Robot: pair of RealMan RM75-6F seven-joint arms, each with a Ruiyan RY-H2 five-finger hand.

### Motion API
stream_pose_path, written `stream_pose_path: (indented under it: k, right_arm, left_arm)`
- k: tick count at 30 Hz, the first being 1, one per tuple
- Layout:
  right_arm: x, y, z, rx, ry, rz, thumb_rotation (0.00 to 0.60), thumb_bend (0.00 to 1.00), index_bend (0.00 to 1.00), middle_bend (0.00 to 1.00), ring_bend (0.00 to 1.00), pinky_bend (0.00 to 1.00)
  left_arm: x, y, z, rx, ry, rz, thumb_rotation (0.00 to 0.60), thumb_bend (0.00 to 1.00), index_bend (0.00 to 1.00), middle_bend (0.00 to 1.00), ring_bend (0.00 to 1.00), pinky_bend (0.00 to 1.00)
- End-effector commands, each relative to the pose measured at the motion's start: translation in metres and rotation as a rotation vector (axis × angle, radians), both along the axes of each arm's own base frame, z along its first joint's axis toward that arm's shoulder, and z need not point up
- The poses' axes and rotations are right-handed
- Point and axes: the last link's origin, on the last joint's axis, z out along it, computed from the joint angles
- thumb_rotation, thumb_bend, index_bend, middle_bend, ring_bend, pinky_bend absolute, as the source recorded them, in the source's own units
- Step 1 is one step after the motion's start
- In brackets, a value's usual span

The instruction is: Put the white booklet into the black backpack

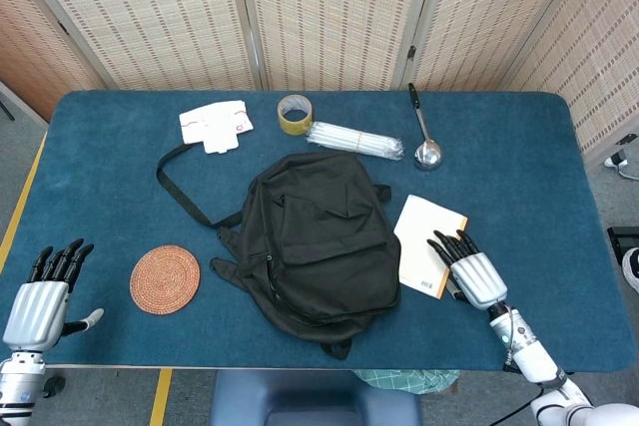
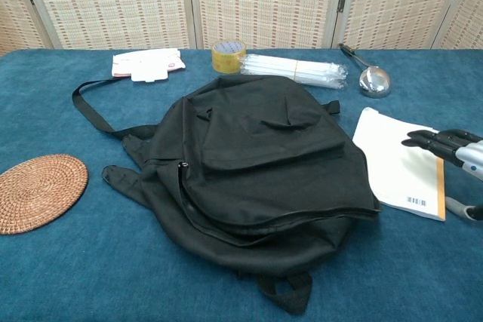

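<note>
White booklet lies flat on the desk in the head view, under the right hand's spread fingers, black backpack just left of it. Left hand hangs empty, fingers apart. Chest view: right fingers over the booklet's edge, gripping nothing.
</note>
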Motion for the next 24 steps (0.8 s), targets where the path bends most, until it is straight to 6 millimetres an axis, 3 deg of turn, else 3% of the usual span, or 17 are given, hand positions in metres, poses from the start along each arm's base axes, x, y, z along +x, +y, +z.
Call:
stream_pose_path:
  k: [1,16,24]
  right_arm:
    - [0.002,-0.002,0.001,-0.007,-0.009,0.007,0.6,0.46,0.05,0.06,0.13,0.0]
    - [0.023,-0.024,-0.009,-0.038,-0.041,0.045,0.6,0.46,0.05,0.1,0.15,0.0]
    - [0.04,-0.035,-0.017,-0.022,-0.061,0.085,0.6,0.46,0.1,0.13,0.19,0.04]
  left_arm:
    - [0.0,0.0,0.0,0.002,-0.001,-0.001,0.6,0.2,0.13,0.1,0.14,0.07]
    - [0.0,0.0,0.0,0.002,0.0,-0.001,0.6,0.2,0.13,0.1,0.14,0.07]
    - [-0.001,-0.001,0.0,0.004,0.0,0.003,0.6,0.2,0.13,0.1,0.14,0.07]
